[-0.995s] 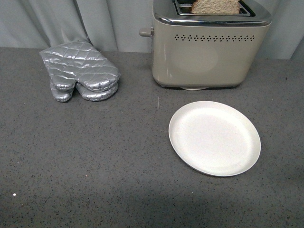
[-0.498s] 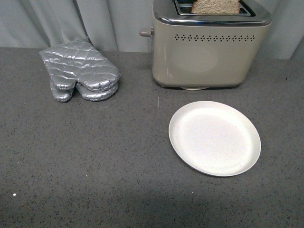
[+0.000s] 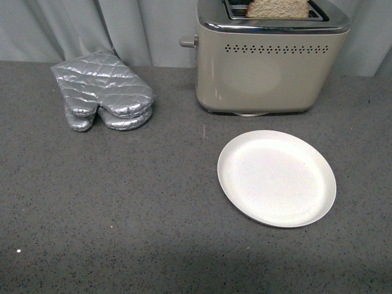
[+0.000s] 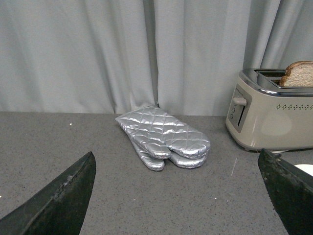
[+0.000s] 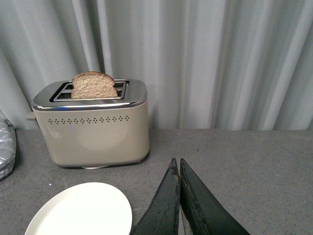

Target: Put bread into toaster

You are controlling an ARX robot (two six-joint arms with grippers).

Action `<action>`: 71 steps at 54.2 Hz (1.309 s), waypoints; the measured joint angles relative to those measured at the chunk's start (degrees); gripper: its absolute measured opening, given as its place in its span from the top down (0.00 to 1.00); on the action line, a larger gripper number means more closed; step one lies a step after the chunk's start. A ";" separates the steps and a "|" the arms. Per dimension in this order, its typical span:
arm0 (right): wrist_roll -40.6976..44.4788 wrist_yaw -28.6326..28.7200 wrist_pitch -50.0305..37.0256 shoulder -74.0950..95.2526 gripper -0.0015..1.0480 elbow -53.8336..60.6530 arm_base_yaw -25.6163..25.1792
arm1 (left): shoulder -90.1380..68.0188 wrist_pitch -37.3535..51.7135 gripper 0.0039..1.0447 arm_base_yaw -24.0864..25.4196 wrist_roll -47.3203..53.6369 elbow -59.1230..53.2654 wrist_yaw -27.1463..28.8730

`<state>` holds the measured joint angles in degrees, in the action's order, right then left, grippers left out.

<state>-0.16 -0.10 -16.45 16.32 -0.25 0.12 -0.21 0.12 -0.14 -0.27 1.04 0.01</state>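
The cream toaster (image 3: pixel 263 70) stands at the back of the grey counter, with the slice of bread (image 3: pixel 277 8) upright in its front slot, its rounded top sticking out. Both show again in the right wrist view, toaster (image 5: pixel 93 129) and bread (image 5: pixel 94 86), and in the left wrist view, toaster (image 4: pixel 274 125) and bread (image 4: pixel 298 74). Neither arm appears in the front view. My left gripper (image 4: pixel 178 196) is open well above the counter, nothing between its black fingers. My right gripper (image 5: pixel 177 166) is shut and empty, well in front of the toaster.
An empty white plate (image 3: pixel 277 177) lies just in front of the toaster, and its edge shows beside the right gripper (image 5: pixel 80 210). A pair of silver quilted oven mitts (image 3: pixel 103 92) lies at the back left. Grey curtains hang behind the counter.
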 joint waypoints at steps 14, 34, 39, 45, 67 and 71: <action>0.00 0.00 3.80 -3.85 0.99 0.00 0.00 | 0.00 0.00 0.06 0.00 0.00 0.00 -0.02; 0.00 0.09 16.09 -15.39 0.99 -0.04 -0.02 | -0.02 0.00 0.06 0.00 -0.02 0.00 0.02; 0.00 0.09 16.31 -16.06 0.99 -0.04 -0.02 | 0.00 0.00 0.06 0.00 0.00 0.00 0.00; 0.07 0.09 16.35 -16.06 0.87 -0.04 -0.02 | 0.00 0.00 0.06 0.00 0.00 0.00 0.00; 0.04 0.09 16.35 -16.09 0.22 -0.04 -0.02 | 0.00 0.00 0.06 0.00 0.00 0.00 0.00; 0.02 0.09 16.35 -16.09 0.08 -0.04 -0.02 | 0.00 0.00 0.06 0.00 0.00 0.00 0.00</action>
<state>-0.14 -0.01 -0.10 0.23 -0.30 0.10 -0.21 0.12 -0.14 -0.27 1.04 0.01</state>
